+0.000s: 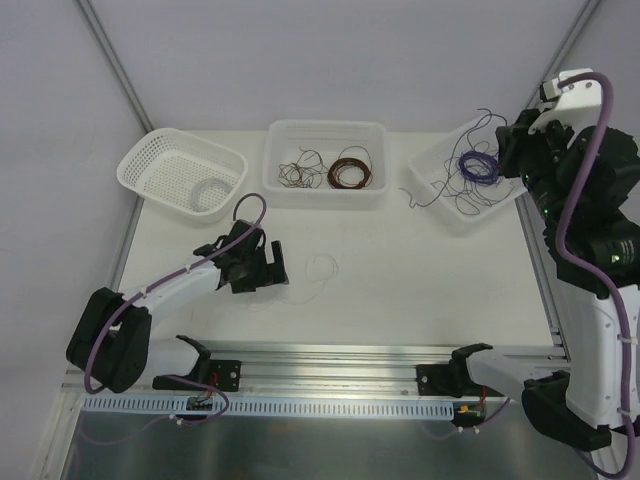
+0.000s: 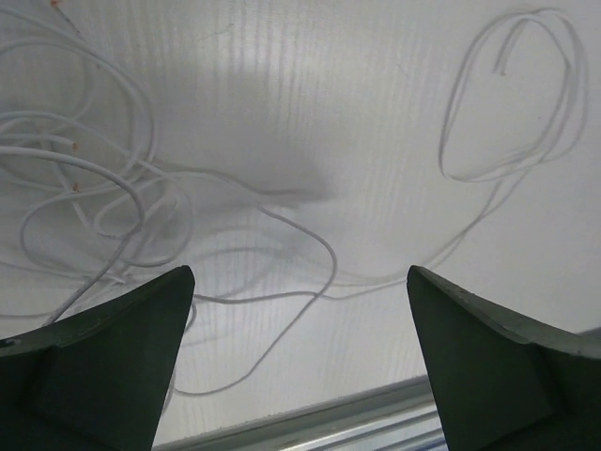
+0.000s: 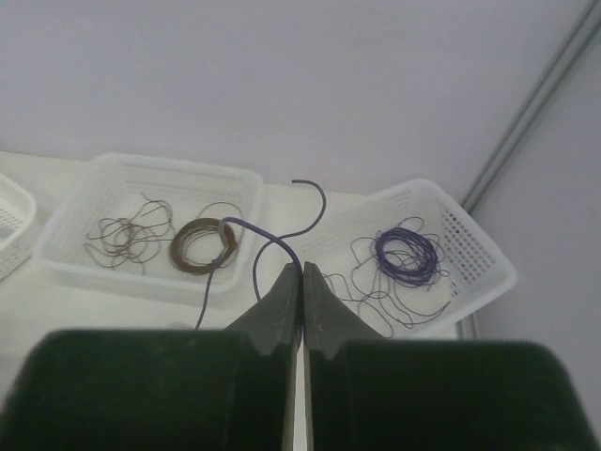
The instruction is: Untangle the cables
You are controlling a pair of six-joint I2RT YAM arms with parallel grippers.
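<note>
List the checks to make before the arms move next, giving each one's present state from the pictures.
1. Right tool shut on purple wire: ok.
2. Purple wire free of the strands in the right basket: cannot tell.
3. Left tool open: ok.
4. White wire lies below left tool: ok.
5. White wire untangled: not ok, its loops cross on the table.
</note>
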